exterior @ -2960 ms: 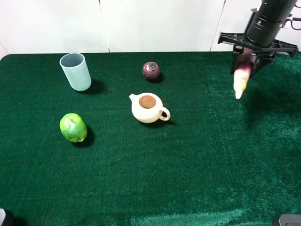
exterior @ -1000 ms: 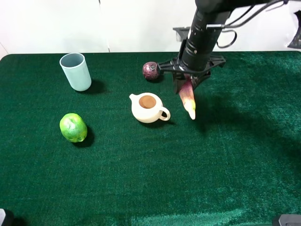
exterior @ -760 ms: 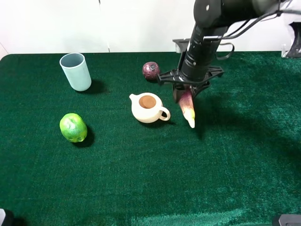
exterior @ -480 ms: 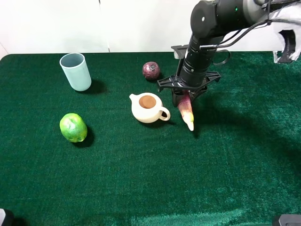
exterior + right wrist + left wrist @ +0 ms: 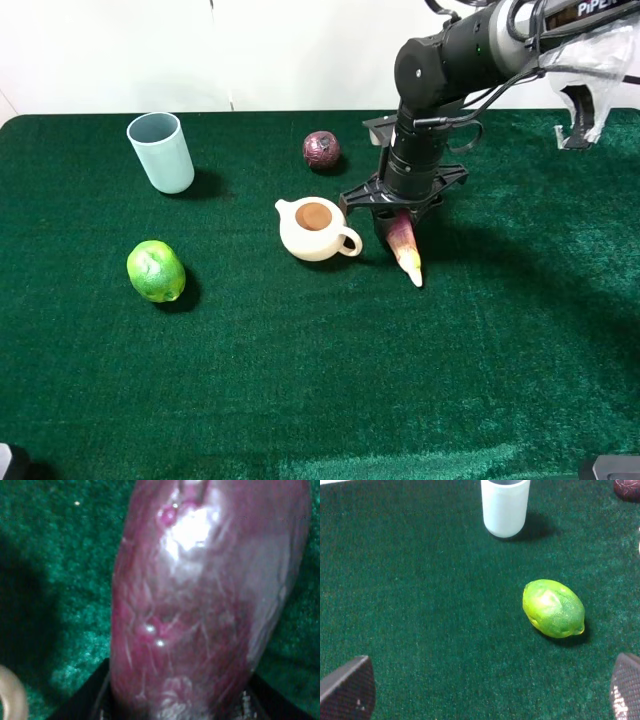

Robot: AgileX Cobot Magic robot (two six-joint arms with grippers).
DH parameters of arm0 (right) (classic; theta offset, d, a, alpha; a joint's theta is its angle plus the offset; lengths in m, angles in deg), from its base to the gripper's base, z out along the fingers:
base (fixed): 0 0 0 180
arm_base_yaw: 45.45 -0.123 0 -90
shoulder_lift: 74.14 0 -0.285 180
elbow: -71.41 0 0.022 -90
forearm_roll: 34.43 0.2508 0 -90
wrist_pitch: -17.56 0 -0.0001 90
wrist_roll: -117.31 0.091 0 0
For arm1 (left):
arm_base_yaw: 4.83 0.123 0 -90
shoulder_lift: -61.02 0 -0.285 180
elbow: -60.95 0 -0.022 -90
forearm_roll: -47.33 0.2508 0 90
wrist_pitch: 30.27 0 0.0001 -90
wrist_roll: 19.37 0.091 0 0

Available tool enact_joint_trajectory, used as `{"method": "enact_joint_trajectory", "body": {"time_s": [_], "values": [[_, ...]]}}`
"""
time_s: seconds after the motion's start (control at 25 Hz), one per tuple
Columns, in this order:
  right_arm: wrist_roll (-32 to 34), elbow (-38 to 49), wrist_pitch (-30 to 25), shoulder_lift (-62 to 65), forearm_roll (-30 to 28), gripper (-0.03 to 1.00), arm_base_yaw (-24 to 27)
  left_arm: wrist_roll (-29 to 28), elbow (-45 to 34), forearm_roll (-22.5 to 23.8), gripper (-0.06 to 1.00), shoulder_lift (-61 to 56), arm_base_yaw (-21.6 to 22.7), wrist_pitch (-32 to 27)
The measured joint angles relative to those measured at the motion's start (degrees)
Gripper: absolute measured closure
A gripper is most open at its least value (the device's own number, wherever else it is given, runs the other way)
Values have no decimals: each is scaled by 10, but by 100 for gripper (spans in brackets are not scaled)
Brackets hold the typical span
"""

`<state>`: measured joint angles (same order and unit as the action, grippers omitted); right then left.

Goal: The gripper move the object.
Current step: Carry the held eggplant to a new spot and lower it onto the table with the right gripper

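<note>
My right gripper (image 5: 397, 222) is shut on the toy eggplant (image 5: 405, 248), purple at the top and pale at its pointed tip. The eggplant hangs tip-down, its tip at or just above the green cloth, right of the cream teapot (image 5: 315, 229). In the right wrist view the glossy purple eggplant (image 5: 200, 595) fills the picture between the jaws. My left gripper (image 5: 485, 687) is open and empty, its dark fingertips (image 5: 347, 690) high over the cloth.
A pale blue cup (image 5: 161, 151) stands at the back left and a green lime (image 5: 155, 271) lies in front of it. A small dark-purple ball (image 5: 321, 149) sits behind the teapot. The cup (image 5: 504, 506) also shows in the left wrist view.
My right arm has carried the eggplant from the far right to beside the teapot and lowered it until its tip is at the cloth. The left arm has not moved.
</note>
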<state>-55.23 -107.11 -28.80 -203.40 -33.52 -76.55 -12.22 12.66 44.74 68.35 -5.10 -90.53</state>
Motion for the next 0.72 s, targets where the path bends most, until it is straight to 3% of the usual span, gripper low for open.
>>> {"method": "enact_joint_trajectory", "body": {"time_s": [0.28,0.52,0.72], "values": [[16,0,0,-1,-20,63,0,0,0,0,0,0,0,0],[16,0,0,-1,-31,32,0,0,0,0,0,0,0,0],[16,0,0,-1,-31,28,0,0,0,0,0,0,0,0]]}}
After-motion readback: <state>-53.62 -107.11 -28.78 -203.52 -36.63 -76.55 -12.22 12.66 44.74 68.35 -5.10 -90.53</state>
